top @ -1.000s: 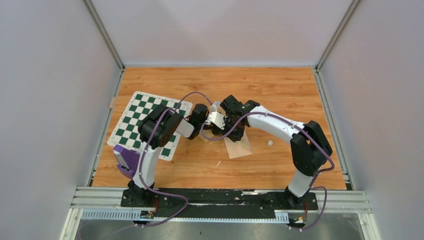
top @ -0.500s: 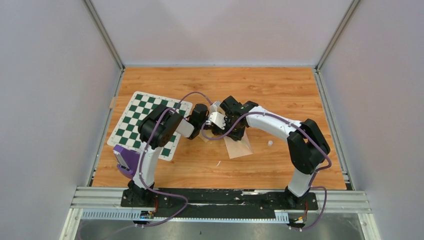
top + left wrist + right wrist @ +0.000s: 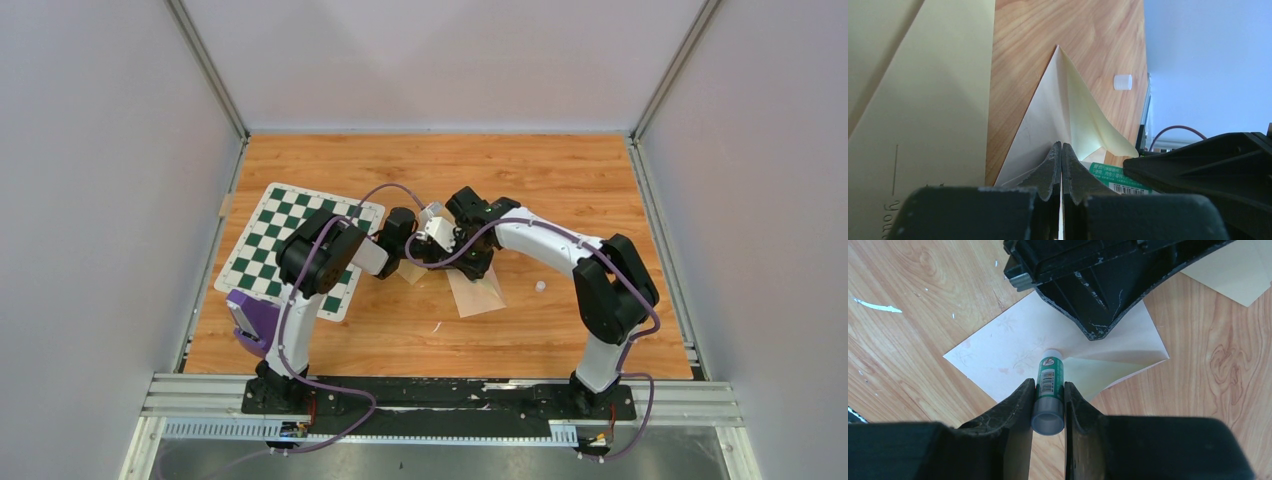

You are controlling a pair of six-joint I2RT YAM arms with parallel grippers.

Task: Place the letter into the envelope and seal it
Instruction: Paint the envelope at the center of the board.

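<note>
A cream envelope [image 3: 478, 296] with a faint floral print [image 3: 998, 360] lies on the wooden table. Its triangular flap [image 3: 1068, 110] stands raised, and my left gripper [image 3: 1062, 145] is shut on the flap's thin edge. My right gripper [image 3: 1049, 383] is shut on a green-labelled glue stick [image 3: 1051, 371]. The stick's white tip touches the paper at the flap's fold, just below the left gripper's fingers [image 3: 1098, 300]. In the top view both grippers meet over the envelope's far end. The letter is not visible in any view.
A plain tan sheet [image 3: 923, 125] with printed writing lies just left of the envelope. A small white cap [image 3: 540, 286] sits on the table to the right. A green-and-white checkered mat [image 3: 290, 245] lies at the left, with a purple object [image 3: 254, 316] near its front corner.
My right wrist has shifted slightly toward the back right with the glue stick in it. The left arm has held still on the flap.
</note>
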